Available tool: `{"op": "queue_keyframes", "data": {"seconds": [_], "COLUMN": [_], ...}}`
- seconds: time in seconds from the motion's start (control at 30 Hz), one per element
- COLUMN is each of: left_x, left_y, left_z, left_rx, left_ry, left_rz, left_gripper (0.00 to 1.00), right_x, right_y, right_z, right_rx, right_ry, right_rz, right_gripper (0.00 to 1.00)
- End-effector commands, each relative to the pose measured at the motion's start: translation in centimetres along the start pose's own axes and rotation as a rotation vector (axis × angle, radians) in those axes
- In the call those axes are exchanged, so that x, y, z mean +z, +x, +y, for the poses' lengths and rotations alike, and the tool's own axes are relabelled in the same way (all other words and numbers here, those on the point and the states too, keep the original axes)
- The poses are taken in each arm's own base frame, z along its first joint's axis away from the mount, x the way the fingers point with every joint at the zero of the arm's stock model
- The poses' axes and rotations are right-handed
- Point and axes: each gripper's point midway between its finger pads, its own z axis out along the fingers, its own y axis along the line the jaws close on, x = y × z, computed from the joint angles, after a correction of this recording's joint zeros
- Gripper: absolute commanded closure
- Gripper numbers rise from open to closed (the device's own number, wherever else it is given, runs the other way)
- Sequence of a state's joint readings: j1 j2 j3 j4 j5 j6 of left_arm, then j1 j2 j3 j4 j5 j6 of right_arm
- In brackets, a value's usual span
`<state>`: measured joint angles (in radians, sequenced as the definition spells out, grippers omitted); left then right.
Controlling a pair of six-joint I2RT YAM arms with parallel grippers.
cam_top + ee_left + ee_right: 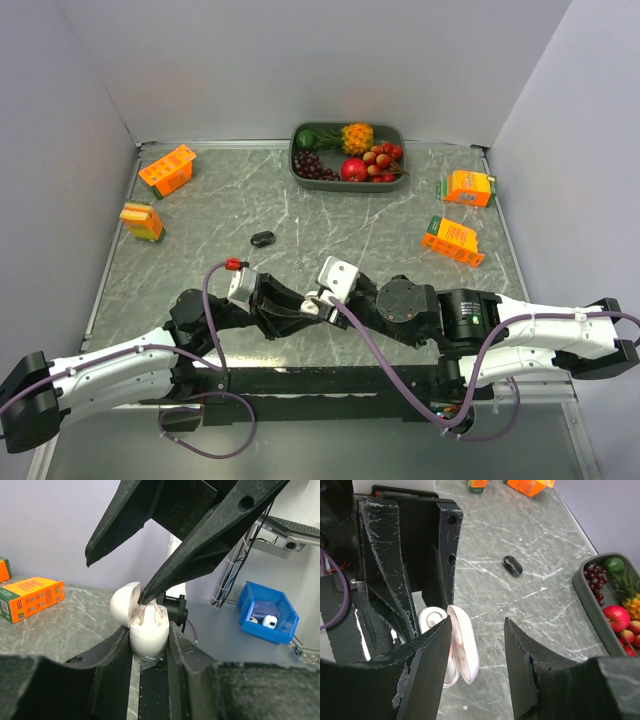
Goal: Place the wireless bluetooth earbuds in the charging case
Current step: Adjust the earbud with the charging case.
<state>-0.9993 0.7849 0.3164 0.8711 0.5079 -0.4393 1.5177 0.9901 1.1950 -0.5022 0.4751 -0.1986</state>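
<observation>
Left claw (150, 636) grips case (124, 600) — box (261, 613) reads "PHONE".

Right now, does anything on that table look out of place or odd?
A small black oval object lies alone on the table, apart from the open white case clamped in the left gripper; I can't tell what it is. Four orange cartons sit scattered at odd angles. Nothing looks spilled or broken.

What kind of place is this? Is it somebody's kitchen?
Probably not a kitchen. It looks like a robot lab. A left arm and a right arm are mounted at the near edge of a table, plain walls box the table in, and a blue bin of parts sits nearby.
</observation>
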Motion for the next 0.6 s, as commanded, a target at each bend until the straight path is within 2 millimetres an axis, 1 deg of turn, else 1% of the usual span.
{"op": "queue_keyframes", "data": {"seconds": [0.0, 0.43, 0.57], "left_x": [0.8, 0.6, 0.6], "left_y": [-3.1, -4.3, -4.4], "left_z": [-1.1, -1.1, -1.0], "left_rx": [0.051, 0.070, 0.074], "left_ry": [0.042, 0.024, 0.019], "left_rz": [-0.083, -0.114, -0.114], "left_gripper": [0.99, 0.99, 0.99], "right_x": [-0.5, 0.0, 0.2], "right_y": [-0.6, 1.3, 1.8], "right_z": [0.2, 2.3, 2.7], "right_rx": [0.021, -0.009, -0.018], "right_ry": [-0.027, -0.121, -0.135], "right_rz": [-0.001, 0.075, 0.094], "right_gripper": [0.46, 0.47, 0.47]}}
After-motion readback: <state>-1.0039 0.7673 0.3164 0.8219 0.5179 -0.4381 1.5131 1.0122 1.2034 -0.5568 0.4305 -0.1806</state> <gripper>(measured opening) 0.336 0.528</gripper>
